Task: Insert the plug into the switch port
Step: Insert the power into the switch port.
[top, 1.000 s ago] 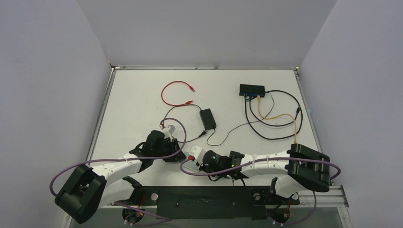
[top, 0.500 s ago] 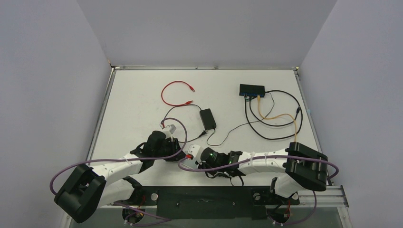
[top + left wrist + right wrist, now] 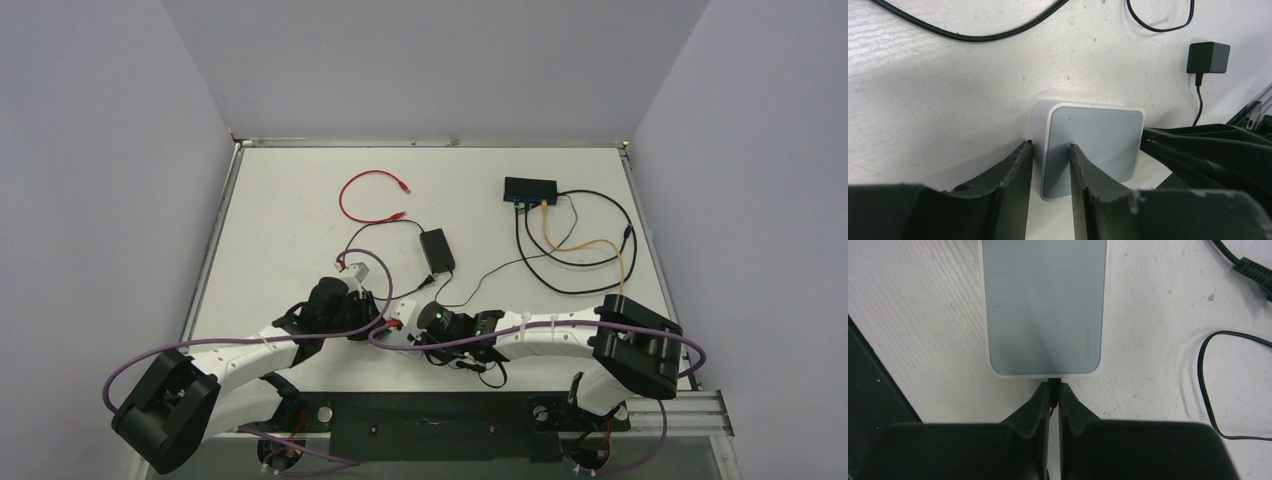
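Observation:
The black switch (image 3: pixel 530 188) lies at the far right of the table, its blue-trimmed face of switch ports (image 3: pixel 530 200) taken up by black and orange cables. A thin black plug (image 3: pixel 1053 382) is pinched in my shut right gripper (image 3: pixel 1054 385), its tip touching the near edge of a light grey pad (image 3: pixel 1045 305). My left gripper (image 3: pixel 1049 146) is closed across that pad (image 3: pixel 1098 140), one finger on its white side and the other on its grey face. Both grippers meet near the table's front, far from the switch.
A black adapter brick (image 3: pixel 437 249) lies mid-table with thin black leads. A loose red cable (image 3: pixel 365 195) curls behind it. Black and orange cable (image 3: pixel 590 245) loops spread in front of the switch. A small black wall plug (image 3: pixel 1208 57) sits near the right arm.
My right arm has moved slightly left, holding the plug up to the grey pad beside the left gripper. The left jaws have narrowed a little on the pad.

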